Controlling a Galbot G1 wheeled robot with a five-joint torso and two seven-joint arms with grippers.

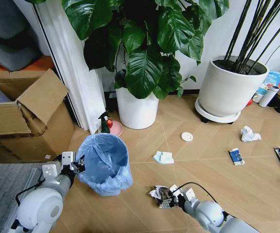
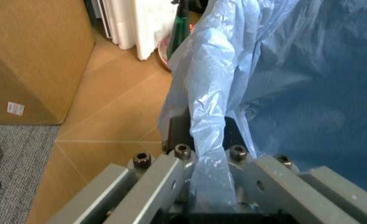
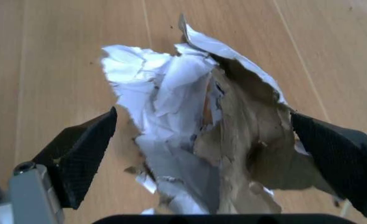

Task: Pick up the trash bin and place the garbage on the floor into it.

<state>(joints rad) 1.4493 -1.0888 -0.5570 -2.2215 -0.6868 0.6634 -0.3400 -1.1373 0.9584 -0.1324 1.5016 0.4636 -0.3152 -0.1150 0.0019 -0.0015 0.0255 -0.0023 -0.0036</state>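
My left hand (image 1: 77,165) is clamped on the rim of the trash bin (image 1: 104,162), which stands on the floor (image 1: 213,165) at my left. My right hand (image 1: 166,195) stands wide around a crumpled paper wad (image 3: 202,140) on the floor.

light: bright, even daylight | shadows: soft, short under the trash bin (image 1: 104,162) | glare: pale sheen on the floor (image 1: 208,160) | blur: paper wad (image 3: 215,140) soft close up | edges: head view bowed
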